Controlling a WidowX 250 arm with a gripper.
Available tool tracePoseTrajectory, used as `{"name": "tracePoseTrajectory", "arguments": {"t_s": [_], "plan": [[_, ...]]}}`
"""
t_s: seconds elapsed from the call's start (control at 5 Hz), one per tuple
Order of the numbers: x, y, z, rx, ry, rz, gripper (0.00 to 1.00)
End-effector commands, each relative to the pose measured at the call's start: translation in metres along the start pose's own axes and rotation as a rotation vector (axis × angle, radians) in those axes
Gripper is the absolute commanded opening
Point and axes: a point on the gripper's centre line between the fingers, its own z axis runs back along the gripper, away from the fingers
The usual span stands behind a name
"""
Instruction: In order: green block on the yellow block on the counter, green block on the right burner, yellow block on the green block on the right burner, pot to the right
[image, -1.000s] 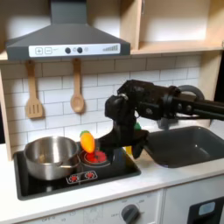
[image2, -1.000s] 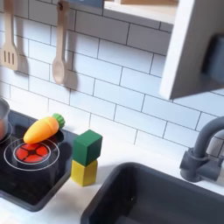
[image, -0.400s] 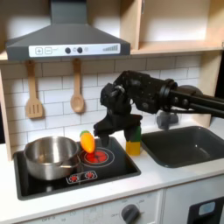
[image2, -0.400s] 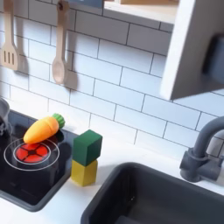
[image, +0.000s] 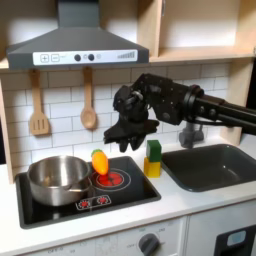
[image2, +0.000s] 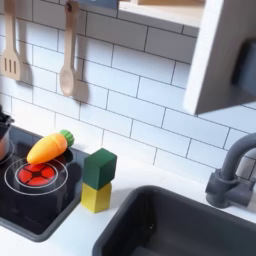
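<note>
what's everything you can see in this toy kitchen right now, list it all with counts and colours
green block: 1, green, stacked on the yellow block
yellow block: 1, yellow, on the counter between hob and sink
pot: 1, silver, on the burner at the first exterior view's left
right burner: 1, red rings, under the toy carrot
toy carrot: 1, orange with green top, at the back of the hob
sink: 1, dark grey, set in the counter
tap: 1, grey, behind the sink
wooden utensils: 2, tan, hanging on the tiled wall
extractor hood: 1, grey, above the hob
gripper: 1, black, above the hob, holding nothing
</note>
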Motion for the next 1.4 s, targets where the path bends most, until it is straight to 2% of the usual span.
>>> {"name": "tracePoseTrajectory", "arguments": {"t_s": [0.0,0.4,1.0,1.2], "plan": [[0.019,-0.001,0.001,-0.029,-0.078,0.036,0.0],[0.049,-0.002,0.017,-0.047,-0.159,0.064,0.0],[0.082,0.008,0.022,-0.056,-0.218,0.121,0.0],[0.091,0.012,0.028,-0.059,-0.265,0.147,0.0]]}}
